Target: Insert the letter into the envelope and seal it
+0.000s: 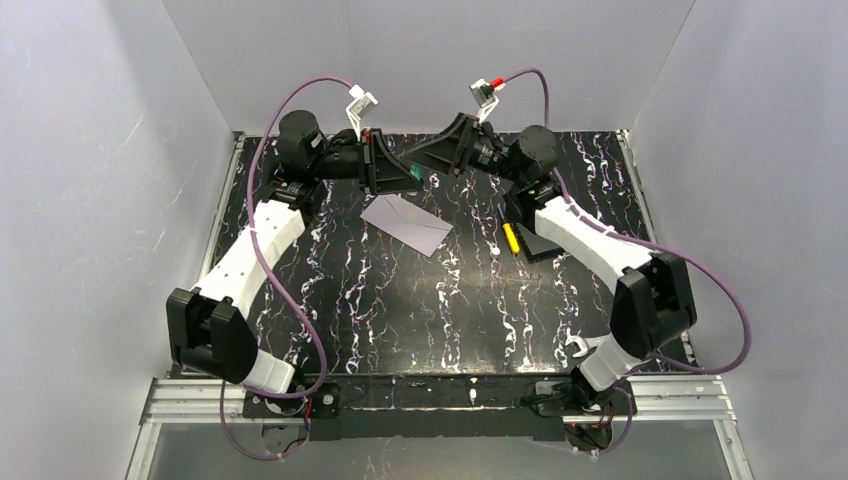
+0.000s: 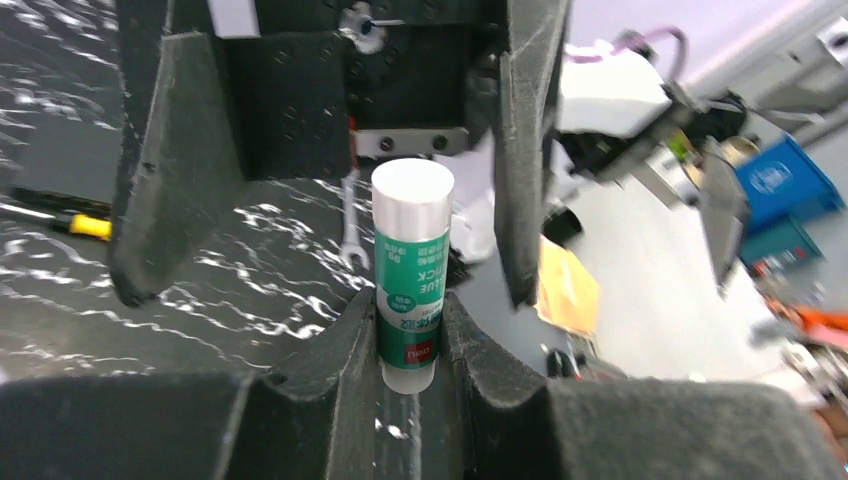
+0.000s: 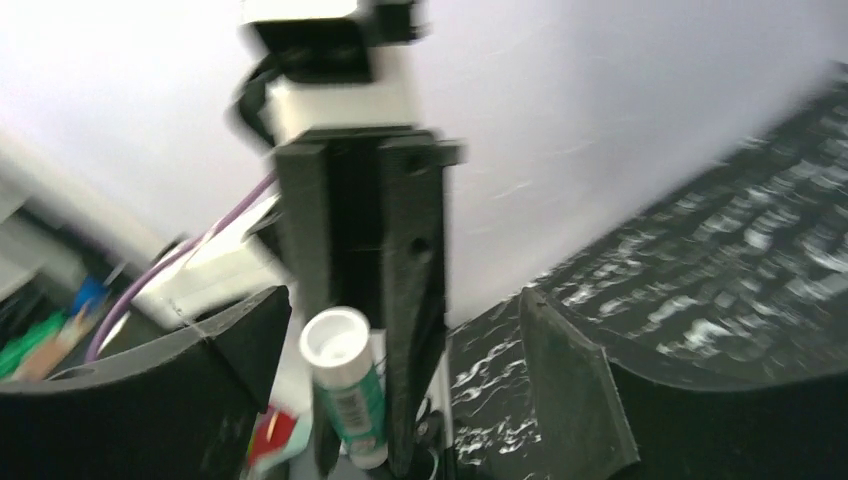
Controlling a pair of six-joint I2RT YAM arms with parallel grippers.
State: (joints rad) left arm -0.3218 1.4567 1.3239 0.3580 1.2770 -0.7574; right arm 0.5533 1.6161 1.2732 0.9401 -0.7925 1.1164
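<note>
Top external view: envelope (image 1: 408, 222) lies flat on the black marbled table (image 1: 420, 310), toward the far side, just in front of the two grippers, which meet above the table's far edge. Left gripper (image 2: 410, 330) pinches a green glue stick (image 2: 412, 250) by its lower body, white end pointing at the other arm. Right gripper (image 3: 400, 300) is spread wide, its fingers either side of the white end, apart from it.
</note>
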